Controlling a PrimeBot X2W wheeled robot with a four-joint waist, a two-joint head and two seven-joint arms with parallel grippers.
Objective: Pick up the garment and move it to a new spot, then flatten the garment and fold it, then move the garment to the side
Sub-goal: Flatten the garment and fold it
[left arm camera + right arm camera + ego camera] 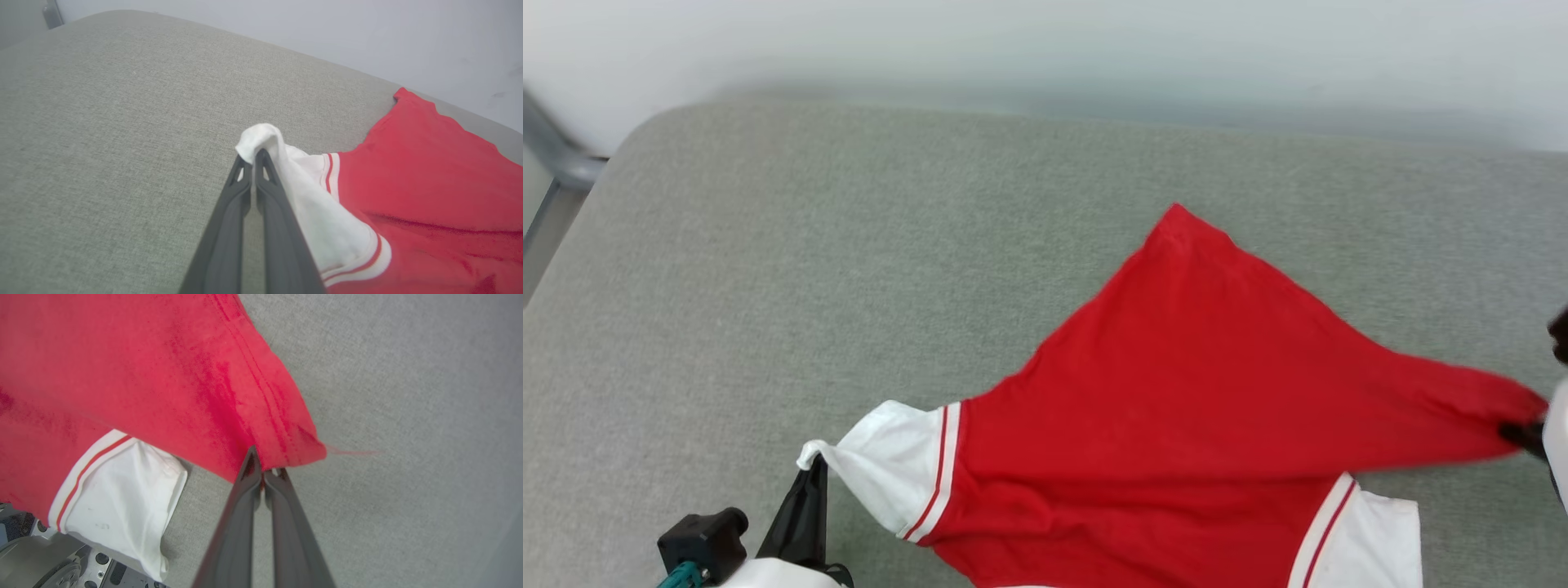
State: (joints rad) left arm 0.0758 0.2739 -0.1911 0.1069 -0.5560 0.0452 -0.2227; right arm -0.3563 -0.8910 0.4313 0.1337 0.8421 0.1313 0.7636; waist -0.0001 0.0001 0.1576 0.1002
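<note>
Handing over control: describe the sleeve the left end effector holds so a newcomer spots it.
On the grey cushion lies the red garment. Its left-hand white sleeve is pinched in the left end effector, unlike the other sleeve, lying free.

The shirt (1176,392) is soft knit cloth, matt and thin — red on the body, white on the sleeves, with a double-stitched hem. The cushion (849,245) under it has a coarse woven cover, grey-green, matt and a little rough. The fingers of the left pincer (253,157) and of the right pincer (263,469) look like dark plastic — smooth, with a dull sheen.
</note>
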